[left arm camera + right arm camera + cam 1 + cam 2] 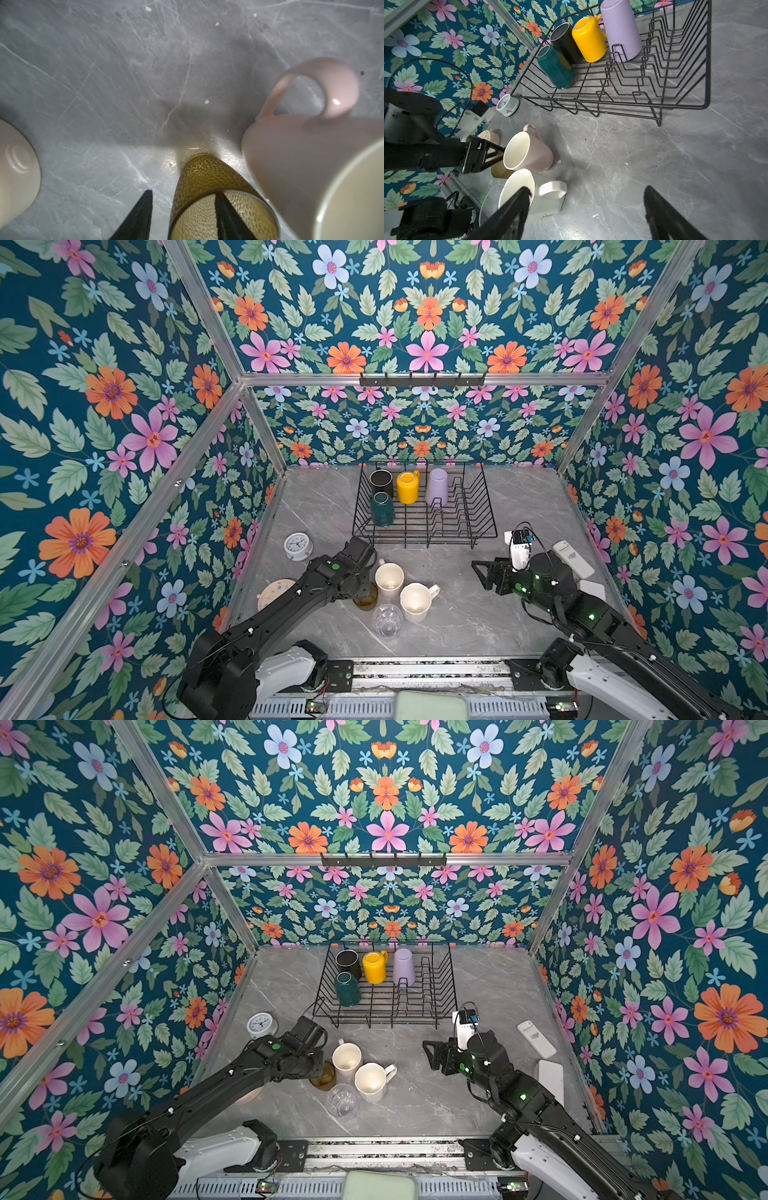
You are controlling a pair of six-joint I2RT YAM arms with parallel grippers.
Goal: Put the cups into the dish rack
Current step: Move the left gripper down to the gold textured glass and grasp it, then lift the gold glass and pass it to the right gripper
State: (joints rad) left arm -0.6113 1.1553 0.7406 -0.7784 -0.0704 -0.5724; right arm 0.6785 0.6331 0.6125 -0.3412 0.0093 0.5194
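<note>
a: why put one finger inside the amber glass (199, 172)?

b: the pink mug (291, 155) stands just beside it on the table (478, 614), so i judge there's no room to span the whole body. my left hand (182, 193) straddles the rim instead, one finger in, one out.

a: clamped?

b: not that i can see. there's a gap between the outer finger and the wall. through the textured glass i can't quite tell whether the inner one touches.

a: your right hand?

b: my right hand (480, 574) hangs spread and empty near the dish rack (484, 506), probably to leave the cluster free.

a: the other cups?

b: the black mug (381, 481), yellow mug (407, 488), dark green mug (382, 510) and lilac tumbler (437, 487) are racked. the white mug (415, 600) and clear glass (387, 619) wait on the table.
</note>
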